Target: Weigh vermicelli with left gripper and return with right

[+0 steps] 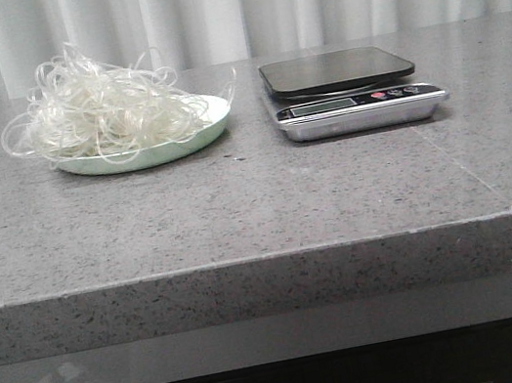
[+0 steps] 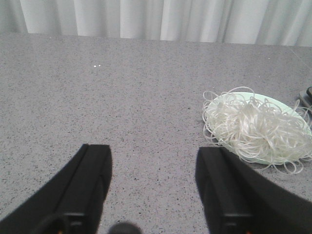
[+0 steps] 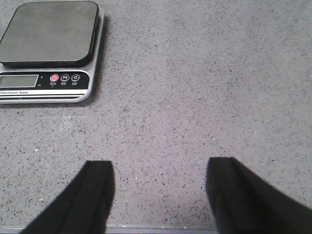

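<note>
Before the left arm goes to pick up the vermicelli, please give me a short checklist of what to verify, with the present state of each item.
1. Left pincer open and holding nothing: ok, the fingers stand wide apart over bare table.
2. Vermicelli resting on the pale green plate: ok, though some loops hang over the rim.
3. Scale platform free of objects: ok.
4. Scale display showing zero: cannot tell, the screen is unreadable.
5. Right pincer open and away from the scale: ok.
6. Path between plate and scale free: ok in the front view.
</note>
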You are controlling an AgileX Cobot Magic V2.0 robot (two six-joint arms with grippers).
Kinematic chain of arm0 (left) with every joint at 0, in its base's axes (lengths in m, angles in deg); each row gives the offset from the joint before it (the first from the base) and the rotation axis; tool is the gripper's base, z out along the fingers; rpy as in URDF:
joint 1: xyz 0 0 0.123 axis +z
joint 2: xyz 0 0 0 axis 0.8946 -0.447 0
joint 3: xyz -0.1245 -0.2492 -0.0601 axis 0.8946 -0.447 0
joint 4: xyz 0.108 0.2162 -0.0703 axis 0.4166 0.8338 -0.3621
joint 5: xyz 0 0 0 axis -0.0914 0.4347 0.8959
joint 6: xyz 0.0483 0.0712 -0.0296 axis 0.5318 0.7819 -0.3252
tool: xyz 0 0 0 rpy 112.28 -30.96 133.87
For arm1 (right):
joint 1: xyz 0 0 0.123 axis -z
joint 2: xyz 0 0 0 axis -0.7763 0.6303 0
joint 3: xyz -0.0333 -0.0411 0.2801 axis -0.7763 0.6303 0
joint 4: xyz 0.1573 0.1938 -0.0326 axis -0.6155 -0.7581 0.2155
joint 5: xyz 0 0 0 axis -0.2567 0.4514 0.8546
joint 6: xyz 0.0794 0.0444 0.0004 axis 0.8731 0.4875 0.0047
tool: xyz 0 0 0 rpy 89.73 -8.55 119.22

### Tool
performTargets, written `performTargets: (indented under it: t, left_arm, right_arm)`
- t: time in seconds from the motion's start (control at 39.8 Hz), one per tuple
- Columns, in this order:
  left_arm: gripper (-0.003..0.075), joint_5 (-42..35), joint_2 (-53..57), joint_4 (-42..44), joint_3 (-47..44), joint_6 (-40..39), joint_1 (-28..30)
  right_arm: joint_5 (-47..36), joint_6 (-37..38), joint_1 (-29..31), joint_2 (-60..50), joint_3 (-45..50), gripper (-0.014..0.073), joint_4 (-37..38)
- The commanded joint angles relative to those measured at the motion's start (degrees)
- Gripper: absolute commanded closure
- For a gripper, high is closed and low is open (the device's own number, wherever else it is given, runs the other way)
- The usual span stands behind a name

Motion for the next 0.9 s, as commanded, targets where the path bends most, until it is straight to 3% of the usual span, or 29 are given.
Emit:
performTargets:
  t: [0.0,0.18,0.6,0.88]
  left_arm:
    - [0.0218,-4.3,-1.1,-0.4,1.6,0.1,0.0]
    - [0.0218,-6.1,-4.4,-2.7,1.7,2.4,-2.0]
    - [0.0219,-10.0,-25.5,-3.3,9.5,4.7,-18.3]
    - [0.022,-11.5,-41.1,-3.5,17.6,4.7,-20.9]
  right_arm:
    - [-3.0,-0.3,0.4,0.4,-1.8,0.0015,0.0]
    - [-2.8,-0.3,0.4,0.4,-1.8,0.0015,0.0]
    - [-2.8,-0.3,0.4,0.4,-1.8,0.0025,0.0]
    - [-2.8,-0.3,0.4,0.4,-1.8,0.0025,0.0]
